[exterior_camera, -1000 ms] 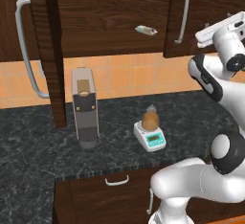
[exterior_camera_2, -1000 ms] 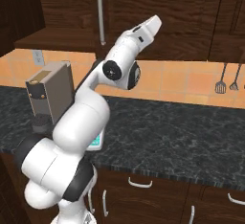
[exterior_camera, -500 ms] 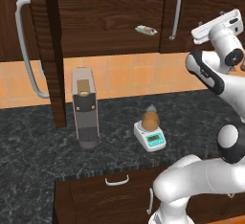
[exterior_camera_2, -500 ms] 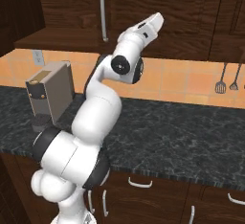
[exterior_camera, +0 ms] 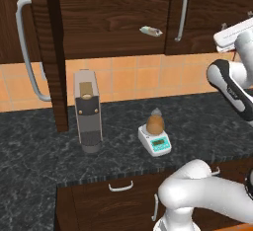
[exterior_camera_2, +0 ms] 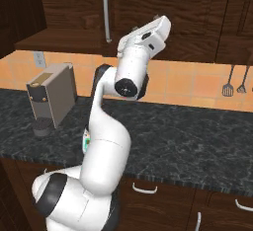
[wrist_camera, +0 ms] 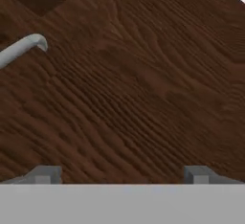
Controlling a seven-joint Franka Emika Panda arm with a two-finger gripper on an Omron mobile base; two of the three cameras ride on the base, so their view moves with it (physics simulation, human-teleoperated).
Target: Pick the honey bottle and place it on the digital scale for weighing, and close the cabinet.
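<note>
Since the earlier frame the right cabinet (exterior_camera: 207, 13) door has swung further toward shut, the arm's hand following. The jaws (wrist_camera: 119, 173) stand spread and empty clear of its wood. The honey bottle (exterior_camera: 155, 122) sits on the digital scale (exterior_camera: 156, 141), on the counter (exterior_camera: 44, 161).

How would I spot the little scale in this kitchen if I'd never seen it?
Start at the dark stone counter and find the tall grey coffee machine. To its right sits a small white square scale with a teal display, carrying an amber honey bottle.
</note>
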